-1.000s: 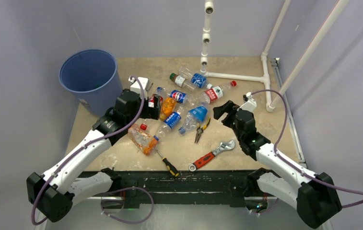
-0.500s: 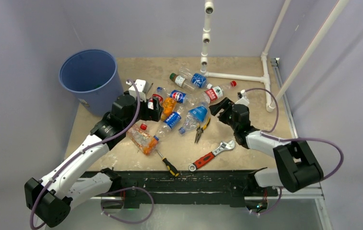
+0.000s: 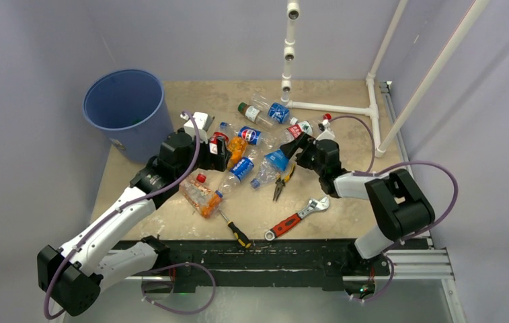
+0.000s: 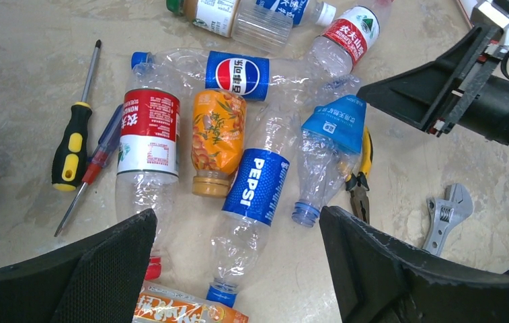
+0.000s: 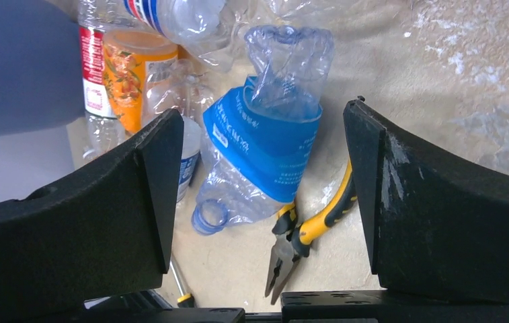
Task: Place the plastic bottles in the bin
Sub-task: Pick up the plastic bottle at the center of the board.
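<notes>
Over bottles (image 3: 251, 151), L gripper (image 3: 218, 152) & R gripper (image 3: 292, 145) angled down, jaws wide, empty.

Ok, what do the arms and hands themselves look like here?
The left arm and right arm both have white shells with black joints, and a thin purple cable loops along each. The left hand and right hand are matte black, each with two broad wedge-shaped fingers. No markings are legible.
</notes>
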